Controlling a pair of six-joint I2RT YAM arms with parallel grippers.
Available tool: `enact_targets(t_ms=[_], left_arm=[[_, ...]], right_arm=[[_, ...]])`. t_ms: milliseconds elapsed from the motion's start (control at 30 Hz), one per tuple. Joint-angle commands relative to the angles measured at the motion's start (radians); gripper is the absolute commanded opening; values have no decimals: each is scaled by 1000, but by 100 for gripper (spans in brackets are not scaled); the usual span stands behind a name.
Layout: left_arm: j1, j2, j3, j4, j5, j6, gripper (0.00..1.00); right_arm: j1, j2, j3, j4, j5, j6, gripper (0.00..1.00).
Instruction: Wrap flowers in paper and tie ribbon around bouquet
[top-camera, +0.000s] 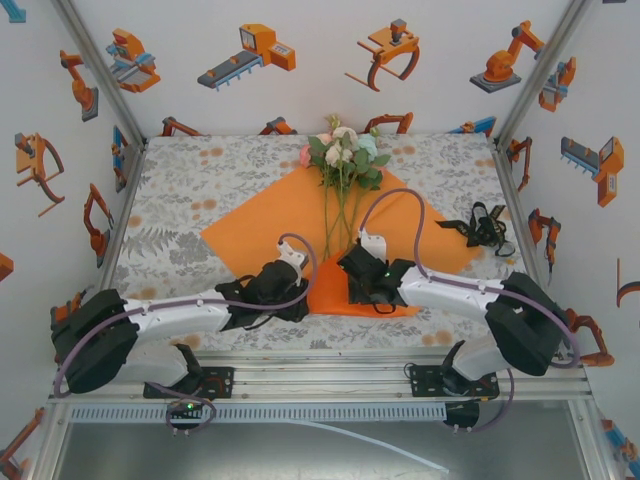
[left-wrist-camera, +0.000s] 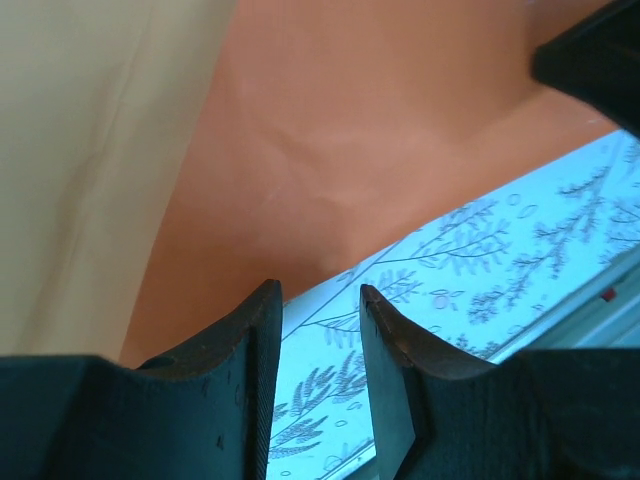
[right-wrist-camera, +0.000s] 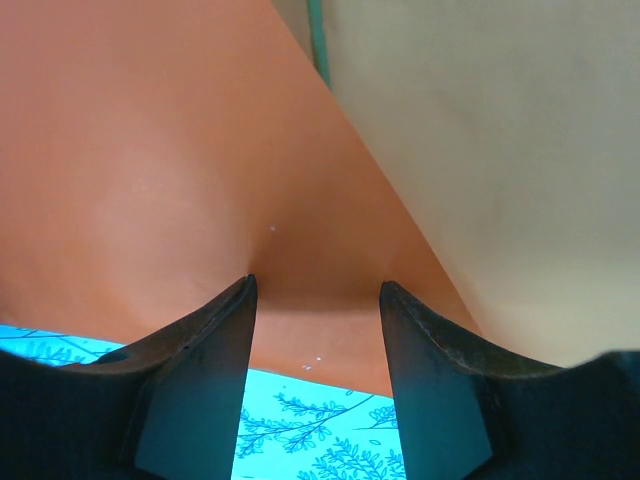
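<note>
Both arms reach low to the near corner of the paper (top-camera: 255, 225), a smooth, bright orange sheet lying like a diamond on the desk (top-camera: 190, 190) with its grey leaf-patterned cover. The left pincer (left-wrist-camera: 315, 298) stands spread at the sheet's edge, nothing between its curved black fingers (left-wrist-camera: 255, 350). The right pincer (right-wrist-camera: 315, 285) is spread too, with orange sheet between its tips. The flowers (top-camera: 343, 150) lie on the sheet, thin green stems pointing toward the arms. The ribbon (top-camera: 487, 228) sits in a black tangle by the sheet's right corner.
</note>
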Motion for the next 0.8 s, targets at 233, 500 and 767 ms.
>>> enact_targets(t_ms=[233,500,767], left_arm=[[71,-67,-123,-38,-82,-142,39],[144,-201,-200,-141,-92,-226,39],[192,-362,-158,-247,-21,-176,40]], right_arm=[[-23,-1,-72,-36,66,-7,52],[-36,-94,-127,-148,157,56,53],[-66,-300,-112,-258,150,48,55]])
